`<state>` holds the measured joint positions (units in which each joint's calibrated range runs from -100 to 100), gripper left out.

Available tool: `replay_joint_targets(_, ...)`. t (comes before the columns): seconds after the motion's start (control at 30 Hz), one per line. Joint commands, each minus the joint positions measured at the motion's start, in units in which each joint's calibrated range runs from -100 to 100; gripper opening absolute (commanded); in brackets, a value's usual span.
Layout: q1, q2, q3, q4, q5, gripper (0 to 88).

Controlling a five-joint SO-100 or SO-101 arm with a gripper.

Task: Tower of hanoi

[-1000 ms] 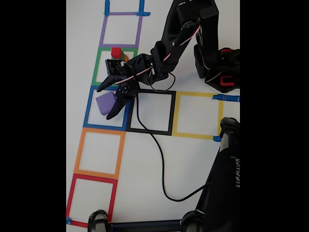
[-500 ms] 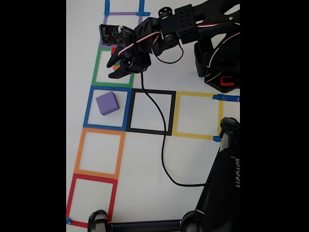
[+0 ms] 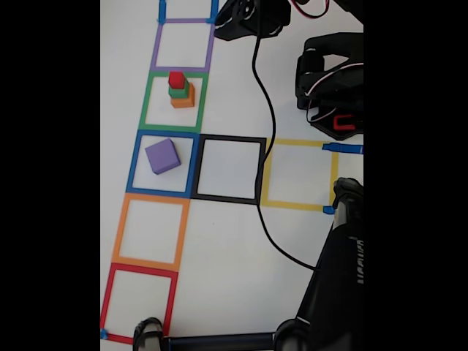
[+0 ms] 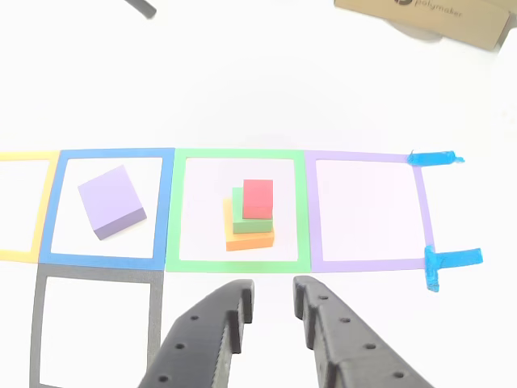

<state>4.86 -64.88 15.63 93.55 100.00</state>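
Observation:
The purple cube (image 3: 162,156) lies alone in the blue tape square (image 3: 136,164). In the green tape square (image 3: 148,102) beside it stands a stack: orange cube (image 3: 183,99) at the bottom, green cube (image 3: 178,91) on it, red cube (image 3: 176,79) on top. The other view shows the same purple cube (image 4: 113,202) and the orange (image 4: 249,238), green (image 4: 237,212) and red (image 4: 258,199) stack. My gripper (image 4: 273,287) hangs open just in front of the green square, with nothing between its fingers. The arm (image 3: 245,18) is folded back at the top edge.
The arm's base (image 3: 333,88) stands at the upper right, and its black cable (image 3: 265,183) trails over the black tape square. A dark stand (image 3: 336,278) fills the lower right. Purple, orange, red and yellow tape squares hold nothing. A cardboard box (image 4: 436,16) sits far back.
The gripper was around the purple cube a second ago, then rose over the green square, and has now drawn back to the top. The purple cube stayed in the blue square.

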Motion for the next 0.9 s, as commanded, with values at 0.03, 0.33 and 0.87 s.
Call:
replay_joint_targets(0.03, 3.5, 5.5, -15.1, 6.0, 0.0, 1.1)
replay_joint_targets(0.33, 9.9, -7.1, 18.4, -13.5, 0.0, 2.9)
replay_joint_targets(0.87, 12.4, -5.9, 72.1, -81.2, 0.0, 28.6)
